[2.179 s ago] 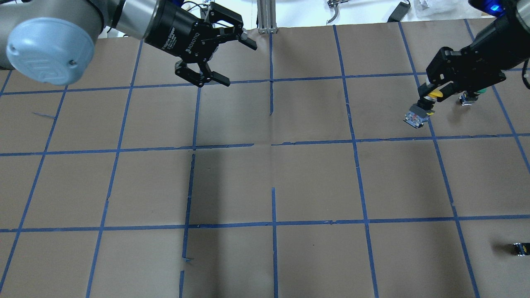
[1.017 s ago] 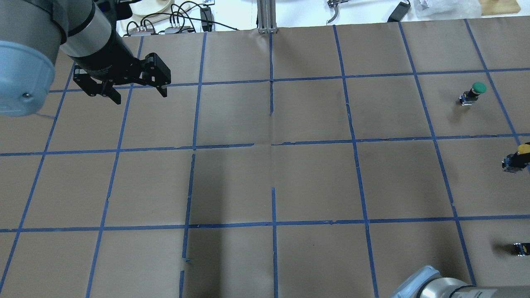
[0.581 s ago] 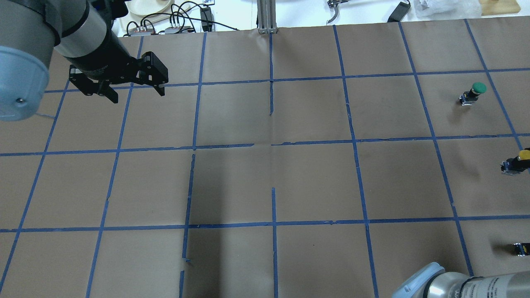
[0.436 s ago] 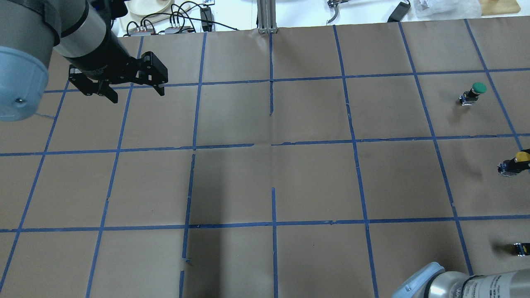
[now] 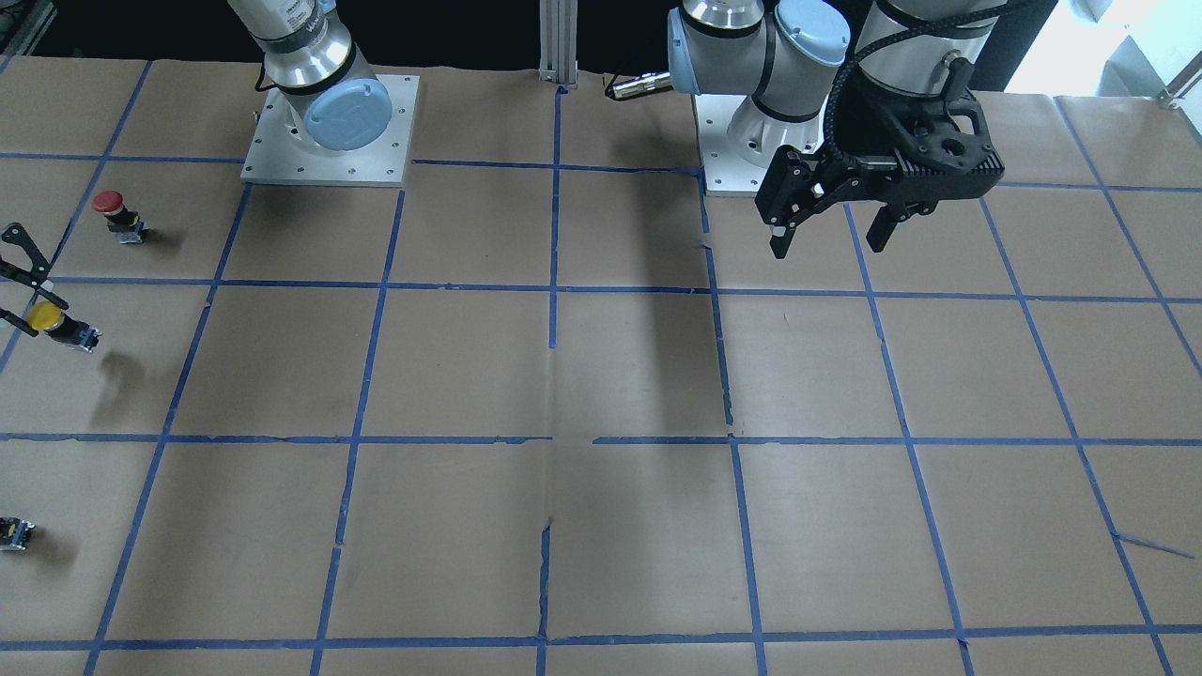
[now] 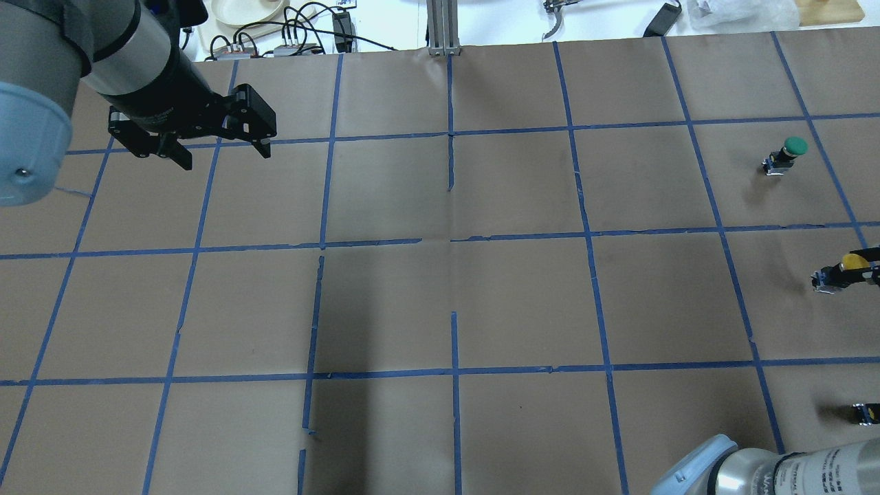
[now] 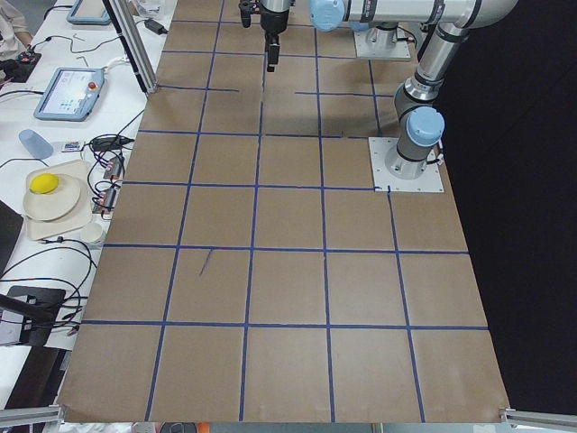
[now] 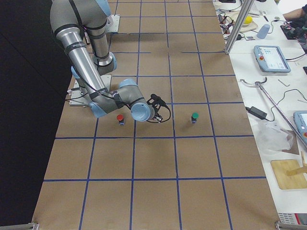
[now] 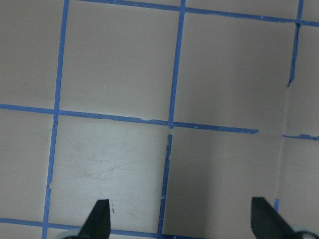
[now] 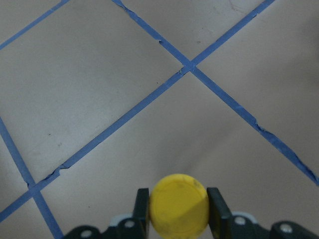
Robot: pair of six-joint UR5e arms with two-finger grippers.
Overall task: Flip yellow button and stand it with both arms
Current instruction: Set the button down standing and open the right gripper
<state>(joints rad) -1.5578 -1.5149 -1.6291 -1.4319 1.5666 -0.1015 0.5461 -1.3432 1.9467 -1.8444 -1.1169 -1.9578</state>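
Note:
The yellow button [image 6: 842, 269] hangs near the table's right edge, tilted almost level and above its shadow. It also shows in the front view [image 5: 44, 317]. My right gripper [image 10: 179, 211] is shut on it, with its fingers [image 10: 215, 209] on either side of the round yellow cap [image 10: 179, 208]. In the overhead view only the tip of the right gripper [image 6: 867, 272] shows at the frame edge. My left gripper [image 6: 225, 155] is open and empty over the far left squares. It also shows in the front view [image 5: 829, 246] and the left wrist view [image 9: 182, 221].
A green-capped button [image 6: 790, 148] stands at the far right, and the dark body of a red-capped button shows at the right edge. The red-capped button [image 5: 111, 208] stands near the right arm's base. The green-capped button's dark body shows at that view's left edge. Blue tape grids the brown paper.
The right gripper carried the yellbutton from beside the green button toward the right edge, then a little leftward. The left gripper swung left and drifted slightly nearer.

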